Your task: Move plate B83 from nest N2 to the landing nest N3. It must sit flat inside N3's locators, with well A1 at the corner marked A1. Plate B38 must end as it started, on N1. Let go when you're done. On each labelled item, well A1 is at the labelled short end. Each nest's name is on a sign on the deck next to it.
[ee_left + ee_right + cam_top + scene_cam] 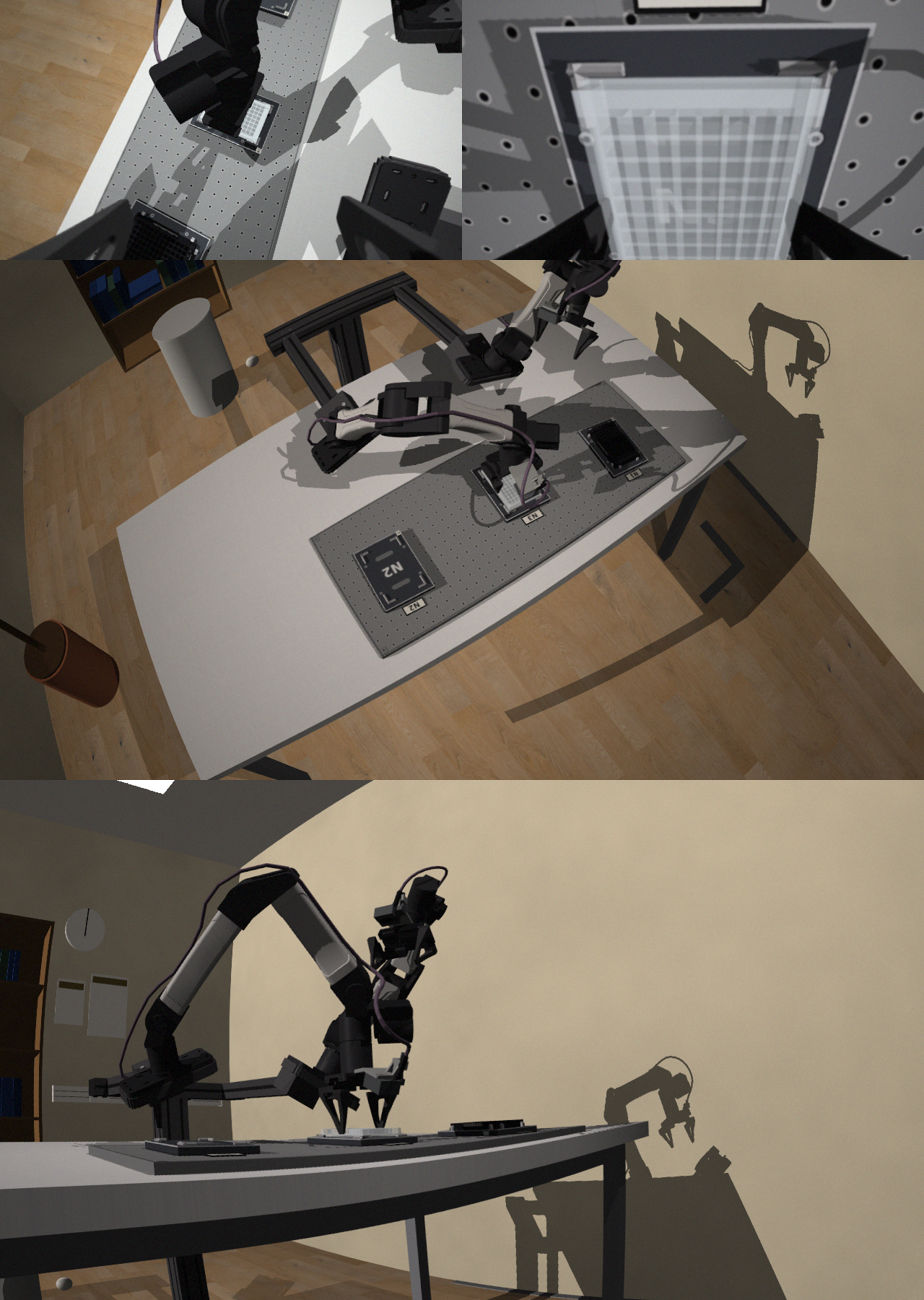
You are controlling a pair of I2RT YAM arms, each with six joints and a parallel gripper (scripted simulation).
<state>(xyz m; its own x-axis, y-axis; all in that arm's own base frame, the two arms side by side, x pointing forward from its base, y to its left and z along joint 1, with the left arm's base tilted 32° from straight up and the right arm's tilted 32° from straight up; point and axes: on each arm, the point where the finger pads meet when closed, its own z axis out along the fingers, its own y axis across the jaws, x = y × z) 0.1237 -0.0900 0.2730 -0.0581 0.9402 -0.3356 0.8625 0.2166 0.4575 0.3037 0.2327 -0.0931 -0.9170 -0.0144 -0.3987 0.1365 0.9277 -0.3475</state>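
I see the clear plate (509,497) (362,1132) (257,119) (700,99) low over the middle nest (511,518) (400,1140) (273,115) (700,47), my right claw (513,487) (362,1130) (233,111) (699,208) clamped on its long sides. Probably light, stiff, slippery; I'd grip low, gently. My left claw (558,347) (395,971) (234,208) stands wide apart.

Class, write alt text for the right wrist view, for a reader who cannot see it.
A clear gridded plate sits over a dark nest on a perforated grey deck, with the right gripper's black fingers along its two long sides.
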